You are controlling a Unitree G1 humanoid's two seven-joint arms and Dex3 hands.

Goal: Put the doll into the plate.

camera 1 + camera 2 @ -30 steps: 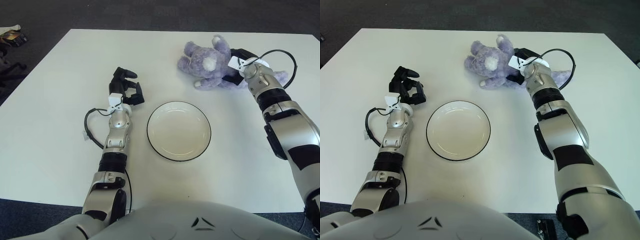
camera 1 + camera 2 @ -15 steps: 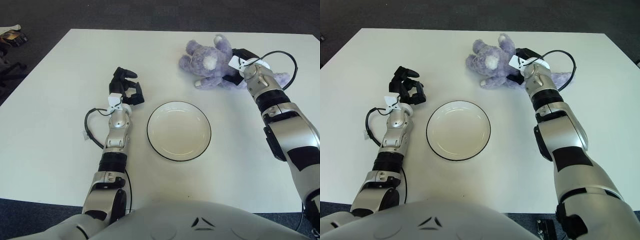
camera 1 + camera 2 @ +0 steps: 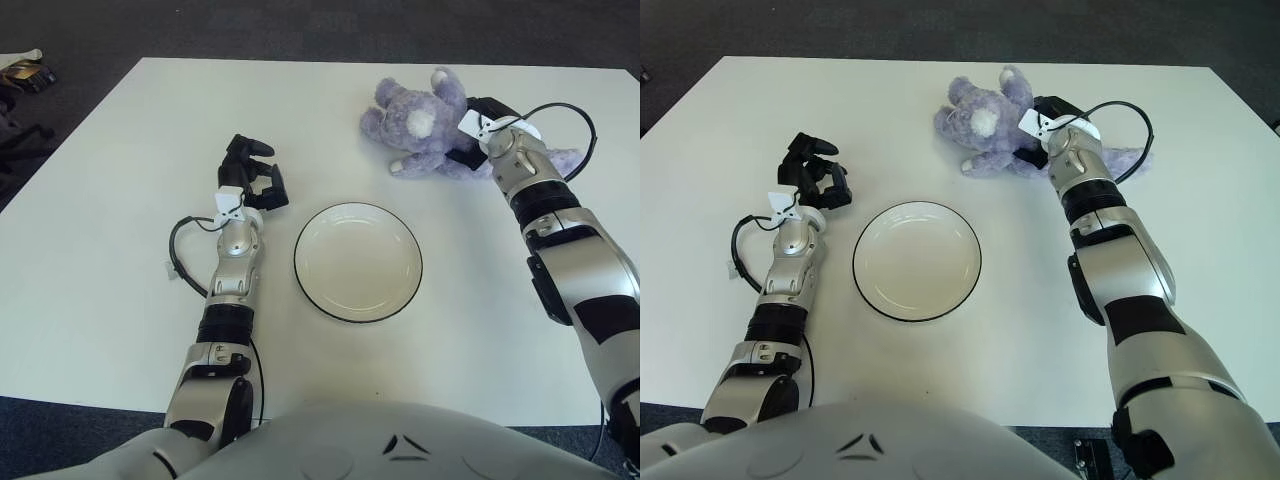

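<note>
A purple plush doll (image 3: 413,124) lies at the far right of the white table (image 3: 120,200), its head turned toward the table's middle. My right hand (image 3: 466,150) is at the doll's right side, its dark fingers closed into the plush body. An empty white plate (image 3: 357,262) with a dark rim sits in the middle of the table, nearer to me than the doll. Left of the plate, my left hand (image 3: 254,176) is idle with curled fingers and holds nothing.
A black cable (image 3: 178,258) loops on the table beside my left forearm. Another cable (image 3: 572,112) arcs off my right wrist above the doll's rear. Dark floor surrounds the table, with some clutter (image 3: 22,72) beyond the far left corner.
The doll and my right hand have barely moved. The left hand and the plate have not moved.
</note>
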